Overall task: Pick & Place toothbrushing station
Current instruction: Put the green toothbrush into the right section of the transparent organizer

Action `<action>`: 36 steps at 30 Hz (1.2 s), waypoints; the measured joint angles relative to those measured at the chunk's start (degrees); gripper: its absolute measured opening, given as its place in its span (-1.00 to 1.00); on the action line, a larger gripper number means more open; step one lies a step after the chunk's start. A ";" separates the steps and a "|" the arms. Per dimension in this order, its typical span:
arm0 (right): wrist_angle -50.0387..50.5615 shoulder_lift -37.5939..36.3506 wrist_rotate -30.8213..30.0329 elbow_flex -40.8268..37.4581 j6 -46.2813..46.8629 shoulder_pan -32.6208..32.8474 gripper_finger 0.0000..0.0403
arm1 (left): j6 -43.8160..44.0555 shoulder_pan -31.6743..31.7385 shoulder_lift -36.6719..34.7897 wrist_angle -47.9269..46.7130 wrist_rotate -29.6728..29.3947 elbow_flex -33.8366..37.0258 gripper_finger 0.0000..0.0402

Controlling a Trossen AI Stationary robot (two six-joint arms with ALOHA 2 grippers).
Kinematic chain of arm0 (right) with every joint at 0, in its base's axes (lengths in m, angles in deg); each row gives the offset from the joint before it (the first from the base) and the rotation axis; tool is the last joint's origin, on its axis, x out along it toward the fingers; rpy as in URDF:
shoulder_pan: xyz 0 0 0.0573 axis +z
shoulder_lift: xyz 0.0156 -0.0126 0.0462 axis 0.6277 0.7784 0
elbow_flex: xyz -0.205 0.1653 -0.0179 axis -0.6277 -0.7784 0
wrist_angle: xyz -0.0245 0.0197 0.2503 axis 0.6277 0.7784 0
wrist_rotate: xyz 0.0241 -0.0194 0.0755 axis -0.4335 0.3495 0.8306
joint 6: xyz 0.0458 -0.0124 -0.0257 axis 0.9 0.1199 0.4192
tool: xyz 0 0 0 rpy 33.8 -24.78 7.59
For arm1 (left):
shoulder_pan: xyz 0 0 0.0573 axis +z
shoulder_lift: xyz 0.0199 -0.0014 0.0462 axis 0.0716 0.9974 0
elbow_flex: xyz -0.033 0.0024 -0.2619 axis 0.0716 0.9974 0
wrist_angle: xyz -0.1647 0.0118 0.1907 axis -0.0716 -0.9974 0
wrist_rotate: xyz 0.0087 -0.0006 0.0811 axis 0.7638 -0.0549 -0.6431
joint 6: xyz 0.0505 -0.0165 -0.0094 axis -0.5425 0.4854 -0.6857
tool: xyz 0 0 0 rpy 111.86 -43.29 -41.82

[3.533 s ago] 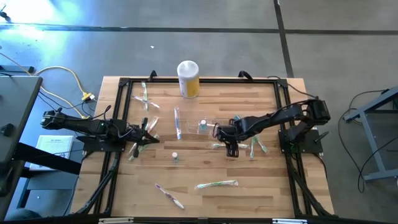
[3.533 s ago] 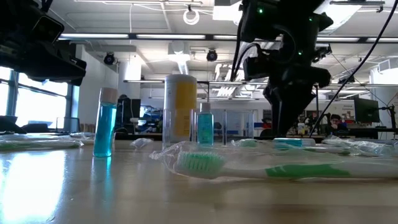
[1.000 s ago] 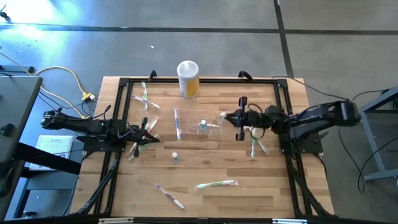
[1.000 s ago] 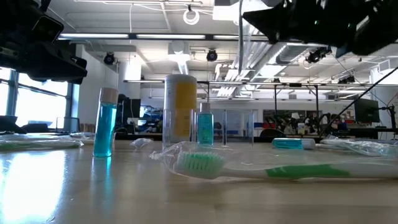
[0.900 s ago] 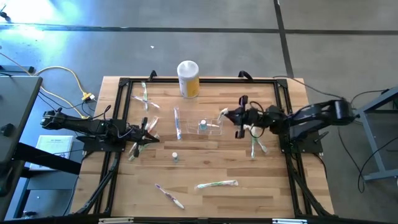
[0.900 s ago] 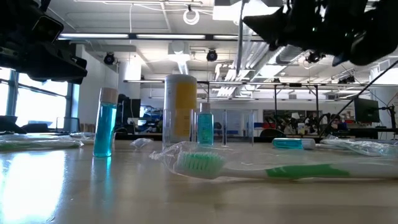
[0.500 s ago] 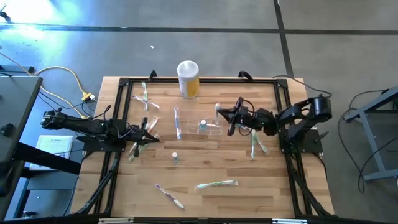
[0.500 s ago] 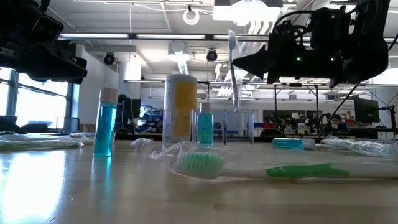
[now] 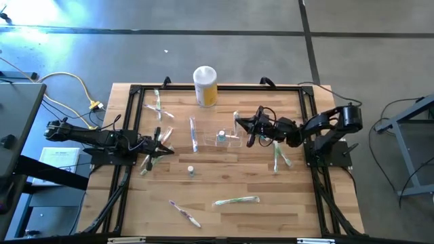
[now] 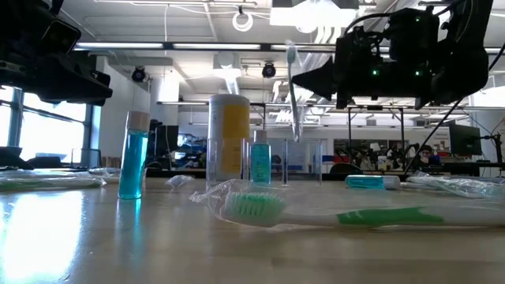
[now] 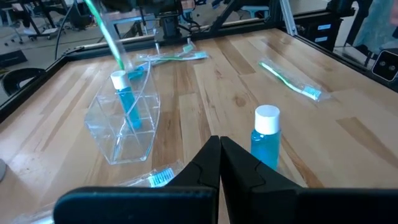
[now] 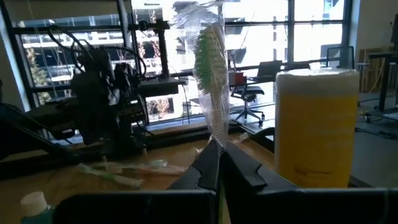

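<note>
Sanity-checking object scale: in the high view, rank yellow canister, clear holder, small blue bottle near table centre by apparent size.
1. yellow canister, though it rises toward the overhead camera, which may inflate it
2. clear holder, roughly comparable in footprint, so unsure
3. small blue bottle, clearly smallest

No lettering, brand, number or sign can be read anywhere; the tall yellow canister with a white cap (image 12: 316, 127) carries small print on its side, too blurred to make out

Grey concrete floor (image 9: 224, 41), dark seam lines crossing. Yellow cable (image 9: 76, 87) on floor off worktop's left edge. Large windows (image 12: 249, 37) daylit. Ceiling strip lights (image 10: 150, 46), exposed ducting. Office chair (image 12: 247, 93) by windows. Desks, monitors far back.
</note>
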 joint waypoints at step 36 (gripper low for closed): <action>3.39 9.88 -5.22 2.38 7.46 1.14 -0.98 | 0.92 0.00 -0.02 0.72 -0.46 0.02 -1.00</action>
